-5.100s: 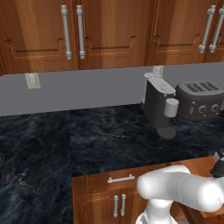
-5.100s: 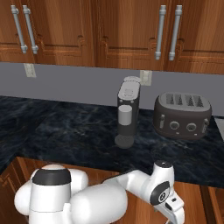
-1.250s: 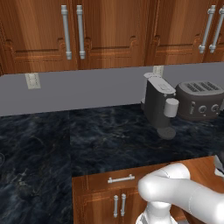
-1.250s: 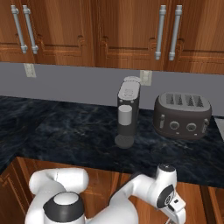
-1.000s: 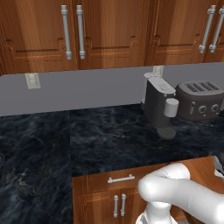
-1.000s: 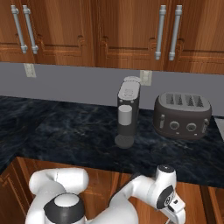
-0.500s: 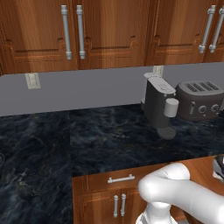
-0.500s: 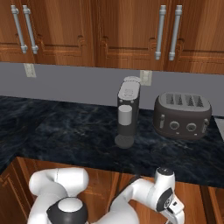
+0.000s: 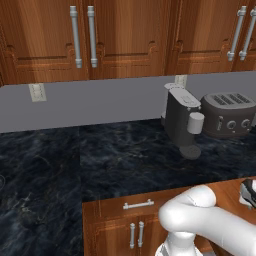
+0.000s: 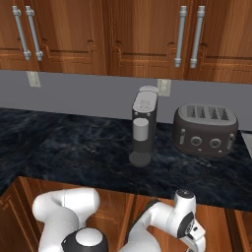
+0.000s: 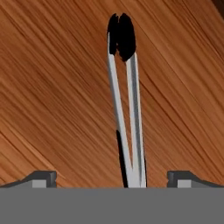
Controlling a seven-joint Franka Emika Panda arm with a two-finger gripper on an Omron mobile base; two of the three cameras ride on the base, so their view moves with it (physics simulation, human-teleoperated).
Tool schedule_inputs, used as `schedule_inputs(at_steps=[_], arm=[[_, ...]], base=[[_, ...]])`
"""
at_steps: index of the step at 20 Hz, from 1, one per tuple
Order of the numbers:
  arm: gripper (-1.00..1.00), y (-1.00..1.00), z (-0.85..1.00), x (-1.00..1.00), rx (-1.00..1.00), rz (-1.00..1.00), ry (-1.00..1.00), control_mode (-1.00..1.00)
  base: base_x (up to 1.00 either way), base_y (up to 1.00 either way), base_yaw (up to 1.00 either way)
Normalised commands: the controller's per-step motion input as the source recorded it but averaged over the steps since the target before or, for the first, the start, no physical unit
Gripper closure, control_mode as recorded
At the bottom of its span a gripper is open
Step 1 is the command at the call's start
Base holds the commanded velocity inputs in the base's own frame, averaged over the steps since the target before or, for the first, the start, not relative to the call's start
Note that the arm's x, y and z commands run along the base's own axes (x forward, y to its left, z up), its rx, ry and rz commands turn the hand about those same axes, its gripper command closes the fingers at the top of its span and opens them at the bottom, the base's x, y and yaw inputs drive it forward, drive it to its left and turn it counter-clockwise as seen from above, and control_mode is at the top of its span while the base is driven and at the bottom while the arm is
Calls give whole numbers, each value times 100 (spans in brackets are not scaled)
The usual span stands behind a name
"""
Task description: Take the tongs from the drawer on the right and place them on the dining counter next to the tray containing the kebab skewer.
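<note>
Lying between two spread fingers [image 11: 43, 178]: one pair of tongs [image 11: 127, 109] on the wooden drawer [image 11: 52, 87] floor.

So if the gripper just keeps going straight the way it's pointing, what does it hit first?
Most likely the tongs, lying on the wooden drawer floor between the open gripper's fingertips. Depth is hard to judge here.

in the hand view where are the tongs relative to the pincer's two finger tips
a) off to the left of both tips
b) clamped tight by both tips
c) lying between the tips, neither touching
c: the tongs lie on the wood between the wide-apart tips of the pincer, clear gaps either side.
</note>
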Motion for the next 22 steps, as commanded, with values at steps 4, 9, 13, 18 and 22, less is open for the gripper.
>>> schedule_inputs(at_steps=[4,9,13,18,22], arm=[[-100,-13,-13,1,4,0,0,-100],[-100,-26,-8,0,5,0,0,-100],[-100,-11,-14,0,2,0,0,-100],[-100,0,-25,0,1,0,0,-100],[-100,-3,-27,0,2,0,0,-100]], base=[[0,0,0],[0,0,0],[0,0,0],[0,0,0],[0,0,0]])
